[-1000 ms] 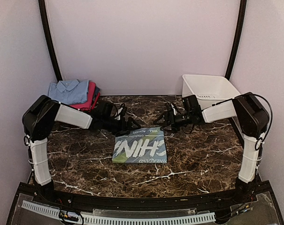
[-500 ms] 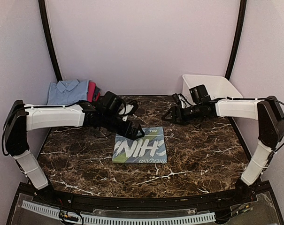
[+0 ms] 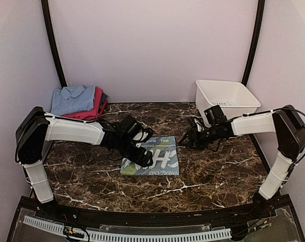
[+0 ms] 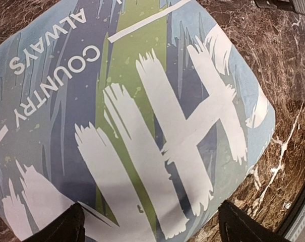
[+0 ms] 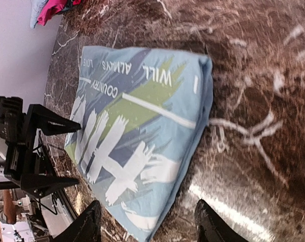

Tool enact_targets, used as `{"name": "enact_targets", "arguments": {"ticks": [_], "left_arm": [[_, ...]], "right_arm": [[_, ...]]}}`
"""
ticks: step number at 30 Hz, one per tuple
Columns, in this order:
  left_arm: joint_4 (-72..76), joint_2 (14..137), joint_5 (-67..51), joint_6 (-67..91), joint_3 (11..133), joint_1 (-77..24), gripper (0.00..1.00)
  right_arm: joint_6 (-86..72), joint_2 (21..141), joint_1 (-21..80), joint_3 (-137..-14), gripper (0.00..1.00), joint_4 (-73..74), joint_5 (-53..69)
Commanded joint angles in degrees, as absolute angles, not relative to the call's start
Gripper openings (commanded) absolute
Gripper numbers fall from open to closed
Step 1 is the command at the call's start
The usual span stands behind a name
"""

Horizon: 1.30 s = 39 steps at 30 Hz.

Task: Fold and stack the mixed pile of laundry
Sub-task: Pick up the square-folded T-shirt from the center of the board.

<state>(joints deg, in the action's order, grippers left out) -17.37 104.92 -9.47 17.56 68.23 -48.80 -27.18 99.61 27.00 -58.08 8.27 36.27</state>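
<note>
A folded pale blue tee with white print (image 3: 151,162) lies flat on the marble table, mid-front. My left gripper (image 3: 144,157) hovers over its left half, open and empty; in the left wrist view the tee (image 4: 142,116) fills the frame between the gripper's (image 4: 153,229) spread fingertips (image 4: 71,227). My right gripper (image 3: 186,141) is open and empty just off the tee's far right corner; in the right wrist view (image 5: 148,227) it looks along the tee (image 5: 137,126). A stack at the back left holds a pale blue collared shirt (image 3: 73,98) over magenta-pink (image 3: 96,107) and dark pieces.
A white plastic tub (image 3: 225,96) stands at the back right, behind the right arm. Pale walls and dark curved posts close in the back and sides. The left gripper (image 5: 36,151) shows in the right wrist view across the tee.
My left gripper has moved nearer and down over the tee's left half. My right gripper has shifted at about the same height, still near the tee's far right corner. The tee has not moved.
</note>
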Motion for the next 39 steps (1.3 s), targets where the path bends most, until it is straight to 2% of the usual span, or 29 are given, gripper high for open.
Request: {"name": "enact_targets", "arguments": {"ticks": [1,5,12,15,19,28,31,36,39], "left_arm": [[-21.2,104.1,-4.7,14.1,71.6,-51.0,0.90],[-22.1,104.7,2.1,6.8,75.9,-57.5,0.83],[-14.3,107.9,3.6,-10.0,77.6,-65.7,0.50],[-10.9,110.1,1.6,-15.1,77.3,-66.8,0.41],[-7.7,113.3,1.5,-19.6,78.0,-67.0,0.33],[-5.8,119.6,2.5,-22.9,80.3,-67.0,0.30],[-5.6,120.5,2.5,-23.6,80.1,-67.0,0.24],[-5.1,120.7,3.4,-23.5,79.7,-67.0,0.05],[-2.0,119.0,3.2,-22.3,78.5,-66.9,0.00]], "right_arm": [[-32.8,93.6,27.4,-50.5,0.59,3.1,37.1],[-34.8,89.9,27.4,-46.0,0.58,2.2,36.8],[-35.9,86.0,27.2,-42.0,0.58,2.5,37.1],[-37.3,85.0,27.1,-40.6,0.58,1.6,37.9],[-39.8,83.4,26.5,-38.1,0.58,-1.0,38.7],[-43.1,86.1,26.0,-35.1,0.58,-7.1,41.0],[-44.8,86.7,26.0,-34.1,0.58,-9.5,42.0],[-47.4,86.8,26.0,-32.4,0.59,-11.9,42.1],[-49.4,87.6,26.0,-31.5,0.62,-14.2,42.9]]}}
